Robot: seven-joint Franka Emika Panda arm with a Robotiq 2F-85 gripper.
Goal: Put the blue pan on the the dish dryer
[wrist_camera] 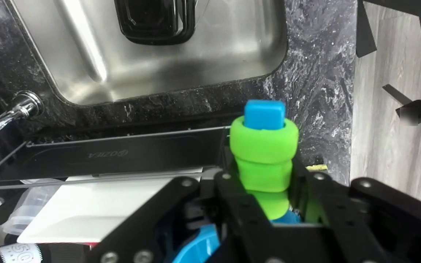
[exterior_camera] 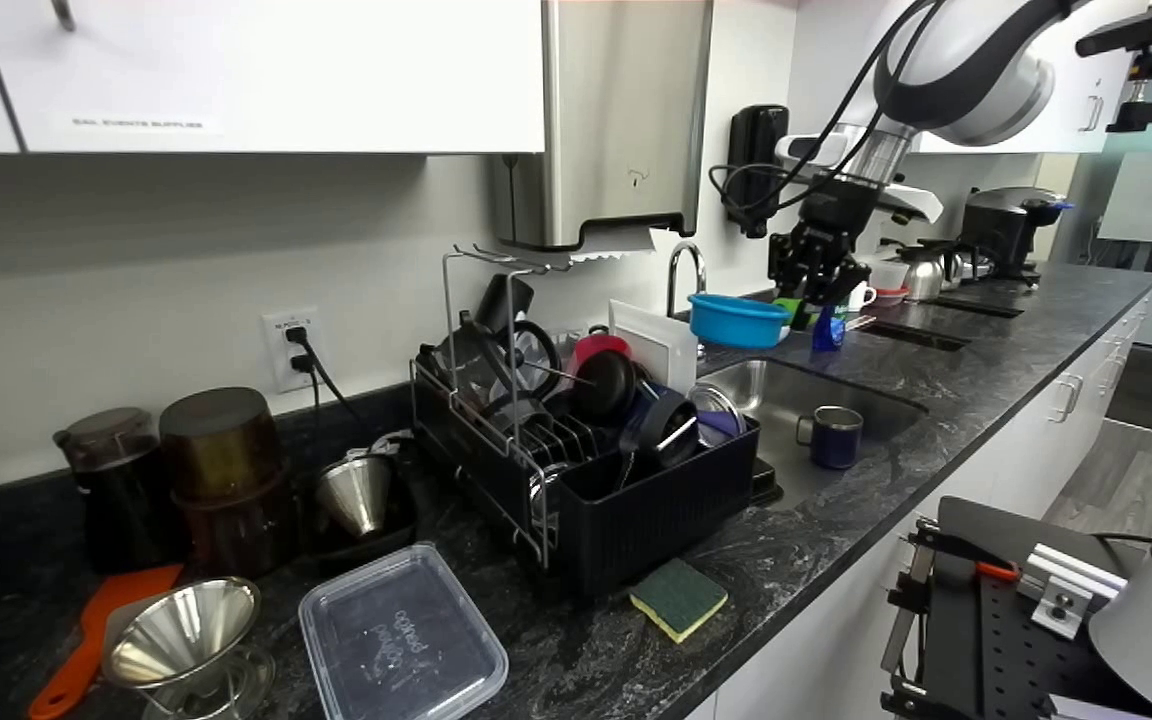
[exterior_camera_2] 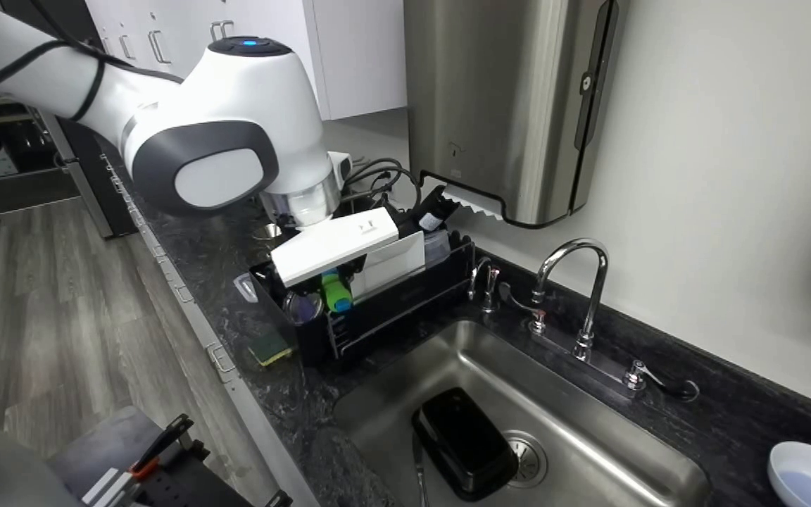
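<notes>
Blue pan (exterior_camera: 738, 322) hangs right of centre in an exterior view, gripper (wrist_camera: 266, 179) clamped on its green handle (wrist_camera: 264, 146), dish rack (exterior_camera: 481, 478) near mid-frame.

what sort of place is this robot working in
Probably a shared kitchenette, perhaps in an office or lab: there's a stainless steel sink, a crowded dish rack and a large wall-mounted paper towel dispenser.

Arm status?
Black gripper shut on green handle of round blue pan. Pan aloft, not racked. Flat white board standing in black wire dish rack, may obstruct.
</notes>
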